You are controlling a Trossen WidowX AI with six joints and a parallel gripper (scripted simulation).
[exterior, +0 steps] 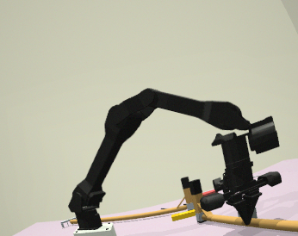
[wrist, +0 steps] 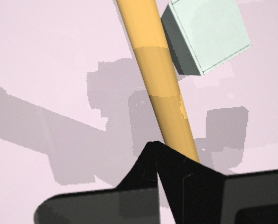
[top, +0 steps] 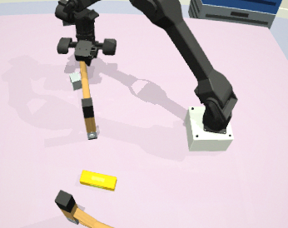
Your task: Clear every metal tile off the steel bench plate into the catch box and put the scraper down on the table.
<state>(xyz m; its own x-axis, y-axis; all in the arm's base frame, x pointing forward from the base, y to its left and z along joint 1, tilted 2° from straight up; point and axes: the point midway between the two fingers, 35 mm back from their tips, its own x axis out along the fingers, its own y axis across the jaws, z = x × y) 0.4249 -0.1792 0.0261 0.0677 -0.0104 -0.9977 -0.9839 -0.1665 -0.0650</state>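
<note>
My gripper (top: pixel 87 62) (exterior: pixel 248 223) (wrist: pixel 154 144) is shut with nothing seen between its fingers. Its tips point down at a long wooden handle (top: pixel 86 83) (exterior: pixel 276 225) (wrist: pixel 155 65), which runs just beyond them. Whether they touch it is unclear. The handle joins a head with a black block (top: pixel 87 108) and a metal end. A second wooden-handled tool (top: pixel 64 200) lies at the near left in the top view, partly out of frame. Which tool is the long scraper is unclear. I cannot make out the steel bench plate, catch box or metal tiles.
A pale grey-green block (top: pixel 76 80) (wrist: pixel 210 35) lies close beside the handle. A yellow bar (top: pixel 98 180) (exterior: pixel 183 215) lies between the two tool heads. The white arm base (top: pixel 210 145) stands on the right in the top view. A blue cabinet (top: pixel 241 0) stands behind the table.
</note>
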